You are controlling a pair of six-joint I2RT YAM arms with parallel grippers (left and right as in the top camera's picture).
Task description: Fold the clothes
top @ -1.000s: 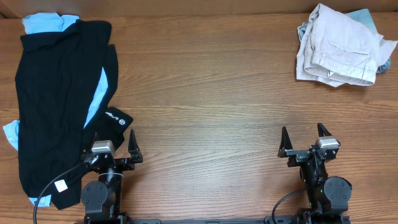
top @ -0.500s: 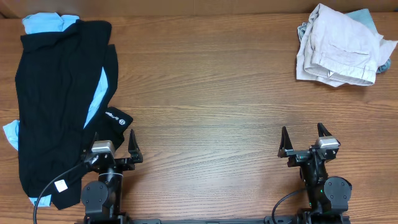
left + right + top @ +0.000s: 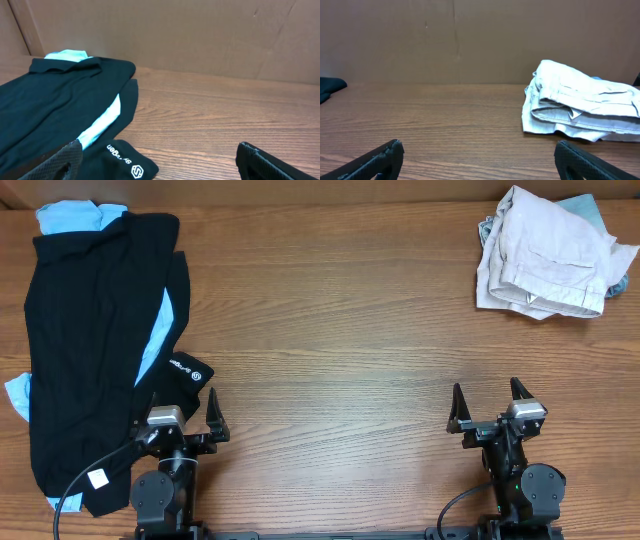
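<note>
Lying crumpled at the far right corner of the counter (image 3: 330, 330), beige shorts (image 3: 545, 255) sit well apart from the left end effector (image 3: 182, 410) and right end effector (image 3: 486, 405). Both stand open and empty at the counter's near edge, while a black garment (image 3: 90, 350) covers its left side.
</note>
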